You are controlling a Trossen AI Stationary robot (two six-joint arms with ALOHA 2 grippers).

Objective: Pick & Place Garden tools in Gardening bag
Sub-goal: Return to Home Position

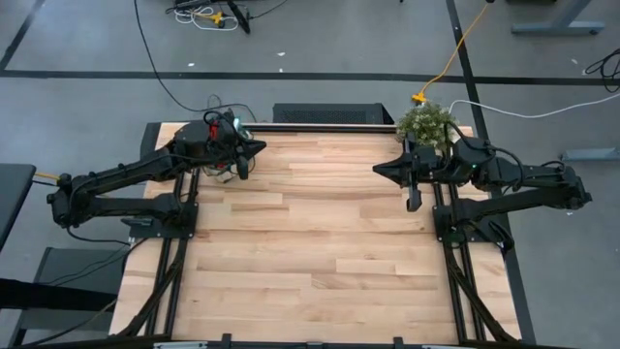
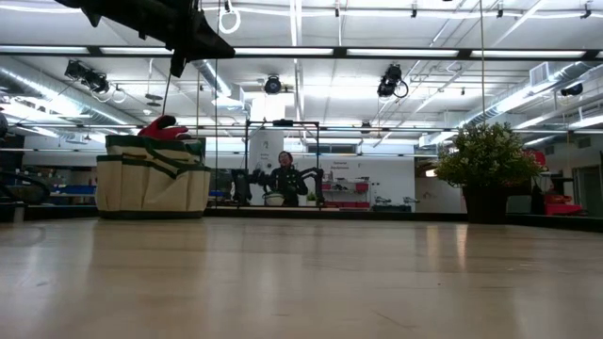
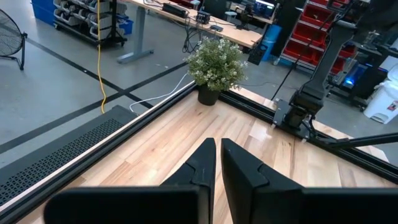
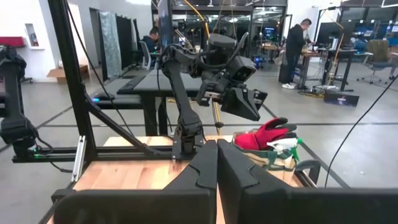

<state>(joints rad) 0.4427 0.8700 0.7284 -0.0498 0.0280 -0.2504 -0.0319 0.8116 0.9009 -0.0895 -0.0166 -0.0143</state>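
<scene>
While the bag (image 2: 151, 179) stands upright at the far left corner of the table (image 1: 320, 252), a red glove (image 2: 162, 127) pokes up above its rim, loosely perched rather than tucked in. The right wrist view shows something pale and green just beside the glove, though I cannot tell what it is. The left gripper (image 3: 218, 143) hangs just past the bag on the side toward the table's middle, raised above it, its fingers drawn together to a thin slit with nothing between them. The right gripper (image 4: 217, 146) sits across the table near the plant (image 2: 485, 155), its fingers likewise pressed together and empty. The packing looks finished, and what is left seems to be bringing both arms to rest. The main danger is on the left side. The arm's wrist passes right over the bag, so a low or sideways pull could catch the glove and flick it out. It could also snag a handle and tip the soft bag over, spilling what is inside. On the right, the arm lies close beside the plant, and a wide swing toward the far edge could brush the leaves or push the pot.
</scene>
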